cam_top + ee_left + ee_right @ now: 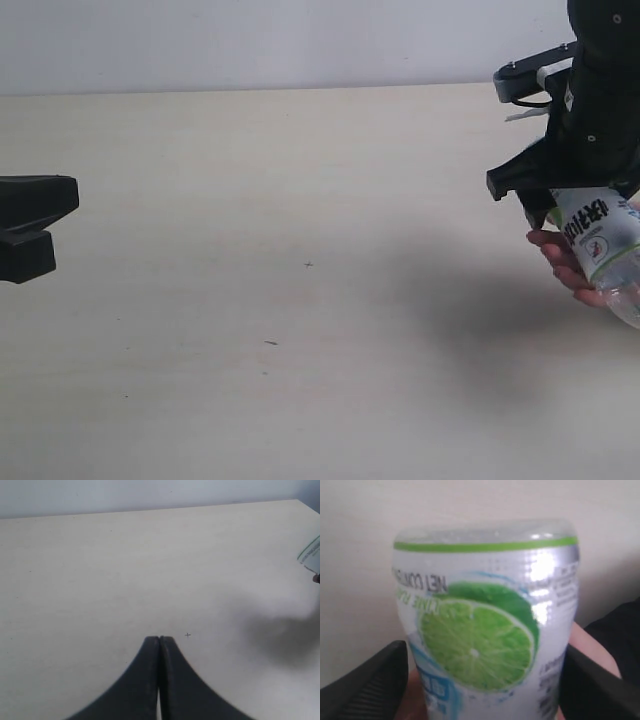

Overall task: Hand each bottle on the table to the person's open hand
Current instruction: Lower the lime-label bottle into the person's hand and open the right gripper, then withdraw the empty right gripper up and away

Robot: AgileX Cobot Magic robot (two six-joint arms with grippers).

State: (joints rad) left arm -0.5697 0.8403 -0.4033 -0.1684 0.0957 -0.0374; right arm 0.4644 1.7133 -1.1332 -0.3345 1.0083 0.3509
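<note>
Pale table (300,400) lay nearest the lens, and no other bottle showed on the part of it in view. At its left edge your left gripper (159,640) hung high over the surface, jaws pressed together on nothing and well apart from the handover. Far to the right, your right gripper (482,685) stood with its jaws wide, one finger on each side of the bottle (600,245), which was raised off the table and tilted, resting across the person's open hand (560,262). From the wrist view you could not tell whether the fingers (365,685) pressed on the plastic or only stood just beside it. That was the risk. If the jaws parted before the hand had closed around the bottle, it could have rolled off the fingers and dropped onto the table. If the arm pulled away while the jaws were gripping, it could have dragged the bottle out of the palm. The person's fingers lay close beside the jaw, so closing again could have pinched them. On the label, the wrist view showed a green band, a cut lime, and upside-down print reading "NET CONT…" above what looked like "LIME FLAV…". The exterior view showed black slanted characters and a small round red mark, too small to read. No cap was visible.
</note>
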